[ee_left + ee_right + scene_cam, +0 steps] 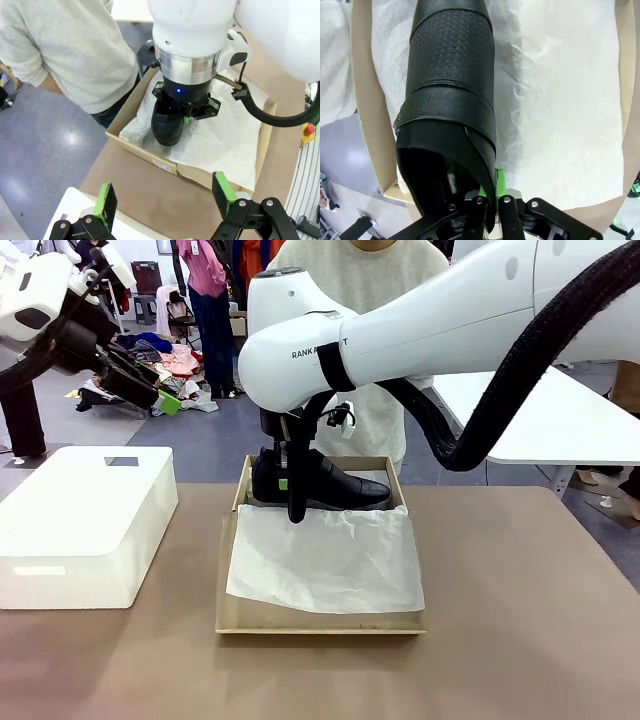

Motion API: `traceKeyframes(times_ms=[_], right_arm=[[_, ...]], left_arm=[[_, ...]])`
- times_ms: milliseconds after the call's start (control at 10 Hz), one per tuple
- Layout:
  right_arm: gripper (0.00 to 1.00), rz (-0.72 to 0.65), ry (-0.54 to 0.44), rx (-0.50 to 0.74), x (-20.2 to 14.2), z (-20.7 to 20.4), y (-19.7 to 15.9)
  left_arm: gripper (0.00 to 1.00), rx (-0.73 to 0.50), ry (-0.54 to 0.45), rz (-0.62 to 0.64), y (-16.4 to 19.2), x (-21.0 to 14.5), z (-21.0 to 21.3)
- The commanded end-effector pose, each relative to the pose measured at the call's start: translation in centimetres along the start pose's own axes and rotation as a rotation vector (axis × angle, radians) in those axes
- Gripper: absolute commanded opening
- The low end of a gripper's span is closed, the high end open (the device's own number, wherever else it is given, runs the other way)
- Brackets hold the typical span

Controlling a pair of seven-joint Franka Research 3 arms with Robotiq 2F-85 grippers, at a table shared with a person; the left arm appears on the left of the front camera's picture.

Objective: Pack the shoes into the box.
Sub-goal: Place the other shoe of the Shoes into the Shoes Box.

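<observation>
**Front view.** The right tool (292, 502) hangs straight down over the far end of the box (320, 621), its fingers pinched together on the heel rim of a black shoe (335, 485). The shoe's long axis runs across the box along the far wall, heel to the robot's left and toe to its right. It lies low in the box, though whether the sole touches the bottom cannot be told. Tissue paper (330, 560) covers the near part of the box. The left tool (160, 395) is raised well apart, above a white block (85, 520) on the desk (520, 640).

**Left wrist view.** The left tool (165, 197) stands with its fingers wide apart and holds nothing. Beyond it the right tool (185, 117) grips the shoe (167, 127) inside the box (135, 145). A person (65, 50) stands just behind the box.

**Right wrist view.** The right tool (492, 200) is clamped on the shoe (450, 75) at the heel opening. The toe points directly away along the fingers, and the box wall (367, 125) runs just beside the shoe. Release probably depends on the shoe lying parallel to that wall.
</observation>
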State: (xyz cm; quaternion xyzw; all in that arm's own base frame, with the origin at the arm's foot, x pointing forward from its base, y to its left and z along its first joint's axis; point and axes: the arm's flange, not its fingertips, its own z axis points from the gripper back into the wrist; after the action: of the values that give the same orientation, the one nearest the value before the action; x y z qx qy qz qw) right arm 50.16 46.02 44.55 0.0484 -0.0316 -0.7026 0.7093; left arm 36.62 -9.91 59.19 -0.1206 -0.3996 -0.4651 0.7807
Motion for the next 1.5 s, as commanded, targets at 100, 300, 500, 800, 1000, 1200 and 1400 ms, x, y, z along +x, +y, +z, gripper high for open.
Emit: traceKeyframes(times_ms=[100, 300, 500, 800, 1000, 1200, 1400], right_arm=[[0.0, -0.039, -0.022, 0.028, -0.1, -0.5, -0.2], [0.0, -0.049, -0.035, 0.021, 0.0, -1.2, -0.2], [0.0, -0.057, -0.042, 0.002, 0.0, -1.4, -0.1], [0.0, -0.065, -0.044, 0.001, -0.1, -1.5, -0.1], [0.25, -0.064, -0.034, -0.023, 0.0, -1.6, -0.1], [0.65, -0.067, -0.028, -0.027, 0.0, -1.6, -0.1], [1.0, -0.071, -0.026, -0.032, 0.0, -1.5, -0.1]], left_arm=[[1.0, -0.013, -0.01, -0.012, 0.2, 0.0, 0.0], [1.0, -0.013, -0.01, -0.012, 0.2, 0.0, 0.0], [1.0, -0.013, -0.01, -0.012, 0.2, 0.0, 0.0], [1.0, -0.013, -0.01, -0.012, 0.2, 0.0, 0.0], [1.0, -0.013, -0.01, -0.012, 0.2, 0.0, 0.0], [1.0, -0.013, -0.01, -0.012, 0.2, 0.0, 0.0], [1.0, -0.013, -0.01, -0.012, 0.2, 0.0, 0.0]])
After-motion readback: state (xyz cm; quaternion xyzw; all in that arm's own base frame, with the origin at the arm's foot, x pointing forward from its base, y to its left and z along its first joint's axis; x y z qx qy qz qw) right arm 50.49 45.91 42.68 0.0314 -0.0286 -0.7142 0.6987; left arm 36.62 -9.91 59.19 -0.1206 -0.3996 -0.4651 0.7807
